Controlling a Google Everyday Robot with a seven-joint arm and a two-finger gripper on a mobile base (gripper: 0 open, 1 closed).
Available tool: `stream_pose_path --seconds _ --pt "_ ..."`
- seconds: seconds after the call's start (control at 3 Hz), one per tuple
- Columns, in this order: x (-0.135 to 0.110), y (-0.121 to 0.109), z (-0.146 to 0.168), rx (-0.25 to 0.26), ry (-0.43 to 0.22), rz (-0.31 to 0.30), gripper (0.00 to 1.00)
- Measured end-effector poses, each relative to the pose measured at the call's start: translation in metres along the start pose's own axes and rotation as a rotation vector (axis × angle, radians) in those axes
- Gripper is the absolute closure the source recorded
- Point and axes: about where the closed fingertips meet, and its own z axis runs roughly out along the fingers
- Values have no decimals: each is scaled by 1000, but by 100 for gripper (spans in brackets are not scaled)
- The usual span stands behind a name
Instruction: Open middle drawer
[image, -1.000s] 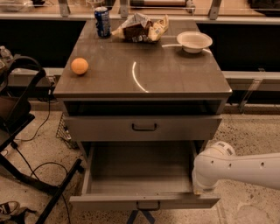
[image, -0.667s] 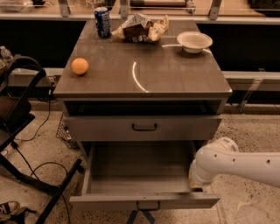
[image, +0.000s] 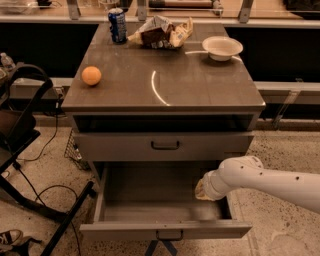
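The middle drawer (image: 165, 230) stands pulled far out toward me, with a low grey front, a small dark loop handle (image: 167, 234) at its centre and a long plain grey interior (image: 150, 192). My white arm (image: 265, 180) reaches in from the right, over the drawer's right wall. My gripper (image: 200, 191) is at the arm's end, inside the drawer near its right side, well away from the handle. Above it, another low-fronted drawer (image: 165, 146) sits almost closed under the cabinet top.
On the cabinet top (image: 165, 95) lie an orange (image: 91, 75), a blue can (image: 117, 25), a crumpled snack bag (image: 160, 32) and a white bowl (image: 222, 47). A black stand with cables (image: 30, 165) is on the floor at left.
My arm has swung left, bringing the gripper from the drawer's right front corner into its interior. The drawer has not moved.
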Motion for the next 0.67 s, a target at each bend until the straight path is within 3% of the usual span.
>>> stream_pose_path --seconds 0.33,0.67 --pt "13 33 29 -69 -15 52 100" --pt "27 68 36 -134 -8 95 100"
